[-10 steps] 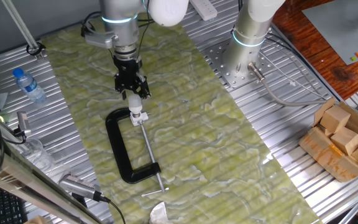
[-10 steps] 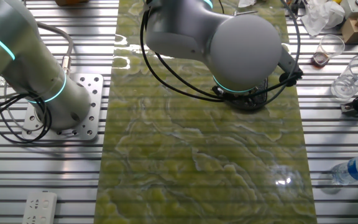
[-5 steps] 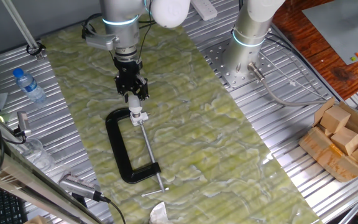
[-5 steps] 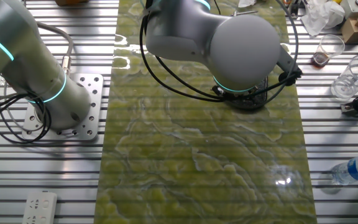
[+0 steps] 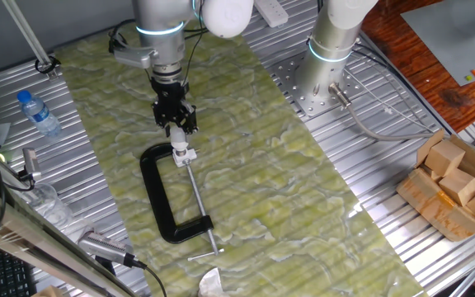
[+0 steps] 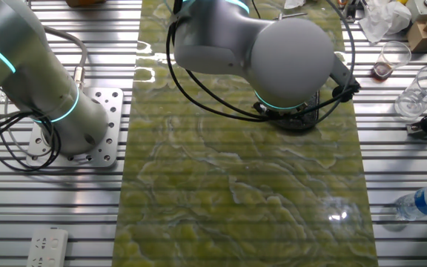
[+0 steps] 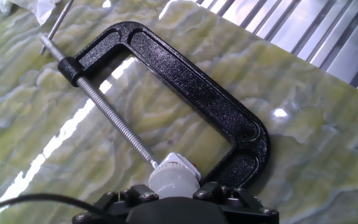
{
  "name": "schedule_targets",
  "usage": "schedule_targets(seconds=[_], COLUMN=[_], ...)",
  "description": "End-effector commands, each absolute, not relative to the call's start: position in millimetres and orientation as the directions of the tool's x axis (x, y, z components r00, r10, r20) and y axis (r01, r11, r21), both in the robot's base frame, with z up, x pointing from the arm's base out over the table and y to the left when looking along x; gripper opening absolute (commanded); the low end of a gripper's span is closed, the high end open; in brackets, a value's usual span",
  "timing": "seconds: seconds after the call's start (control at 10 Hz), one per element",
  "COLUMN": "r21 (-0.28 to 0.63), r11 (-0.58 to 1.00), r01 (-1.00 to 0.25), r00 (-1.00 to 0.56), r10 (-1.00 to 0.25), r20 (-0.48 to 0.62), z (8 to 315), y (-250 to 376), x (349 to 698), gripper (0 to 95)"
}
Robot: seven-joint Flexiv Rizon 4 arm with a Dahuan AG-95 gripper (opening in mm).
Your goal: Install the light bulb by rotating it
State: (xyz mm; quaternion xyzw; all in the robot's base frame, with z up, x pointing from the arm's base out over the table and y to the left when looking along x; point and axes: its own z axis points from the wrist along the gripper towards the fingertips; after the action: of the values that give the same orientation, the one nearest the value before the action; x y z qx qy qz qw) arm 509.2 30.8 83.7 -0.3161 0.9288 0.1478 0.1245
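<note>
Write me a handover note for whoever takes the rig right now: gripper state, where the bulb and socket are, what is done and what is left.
Gripper: directly above the socket end of the C-clamp, apparently shut on the light bulb; the hand view shows the bulb between the finger bases.
Socket fitting: white, held in the C-clamp between the screw tip and the fixed jaw, lying on the green mat.
Done: bulb brought onto the socket.
Left: how far it is screwed in cannot be seen; probably keep rotating, then release.
The other fixed view is blocked by the arm.
</note>
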Motion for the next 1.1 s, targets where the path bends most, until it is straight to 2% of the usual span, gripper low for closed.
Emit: schedule_targets(seconds=[0.1, 0.8, 1.1], r21=[0.193, 0.189, 0.186], r11=[0.757, 0.762, 0.765], r01=[-0.624, -0.62, -0.617], r00=[-0.769, -0.772, -0.774], r10=[-0.552, -0.548, -0.547], r20=[-0.323, -0.321, -0.318], z=[82.9, 80.4, 80.0], y=[30.8, 32.7, 32.8], x=[509.3, 510.0, 510.0], gripper=[57.0, 57.0, 0.0])
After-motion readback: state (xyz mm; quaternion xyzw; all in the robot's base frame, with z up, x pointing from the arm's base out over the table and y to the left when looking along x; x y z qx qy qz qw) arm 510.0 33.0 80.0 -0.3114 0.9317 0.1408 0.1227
